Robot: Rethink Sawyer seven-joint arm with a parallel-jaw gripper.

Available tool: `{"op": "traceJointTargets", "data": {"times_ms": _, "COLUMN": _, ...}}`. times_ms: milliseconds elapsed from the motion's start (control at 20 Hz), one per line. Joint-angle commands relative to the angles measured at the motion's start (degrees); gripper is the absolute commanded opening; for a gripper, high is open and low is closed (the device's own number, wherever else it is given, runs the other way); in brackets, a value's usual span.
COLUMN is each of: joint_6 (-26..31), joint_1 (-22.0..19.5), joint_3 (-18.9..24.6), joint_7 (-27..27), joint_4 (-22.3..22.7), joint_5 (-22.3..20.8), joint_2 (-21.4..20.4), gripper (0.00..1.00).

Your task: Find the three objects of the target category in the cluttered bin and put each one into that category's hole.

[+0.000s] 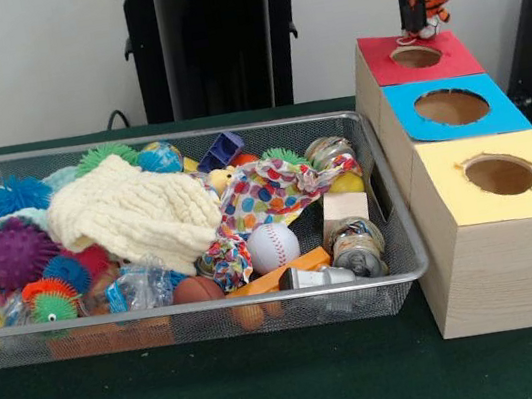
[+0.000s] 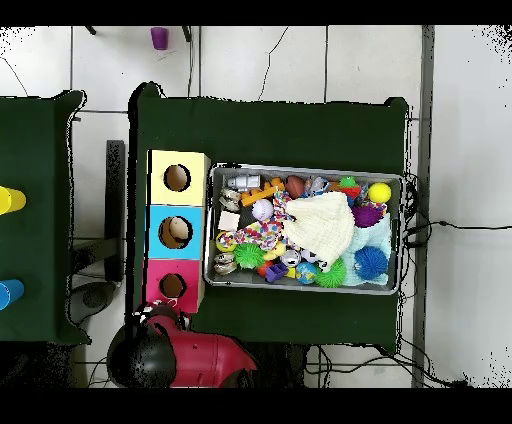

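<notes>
The wire mesh bin [image 1: 394,240] of toys sat well off to one side of the claw [image 1: 418,26], lower down. Just in front of the claw lay the red-topped box's hole [image 1: 416,56]. The claw was clamped on a small orange-and-black striped tiger toy [image 1: 434,7], held just behind that hole.

Purple cup [image 2: 159,38] on floor; yellow [image 2: 10,200] & blue cups [image 2: 8,295] on side table [image 2: 35,150].
</notes>
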Motion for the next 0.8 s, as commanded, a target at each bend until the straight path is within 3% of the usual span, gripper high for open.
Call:
{"op": "traceJointTargets", "data": {"times_ms": 50, "joint_6": -2.04, "joint_1": -0.42, "joint_3": -1.45, "joint_7": 12.38, "joint_4": -1.57, "joint_5": 2.11, "joint_2": 4.18, "gripper": 0.0}}
{"op": "traceJointTargets", "data": {"times_ms": 800, "joint_6": 11.22, "joint_1": 3.89, "joint_3": -7.65, "joint_7": 11.86, "joint_4": -8.74, "joint_5": 4.11, "joint_2": -0.93, "gripper": 0.0}}
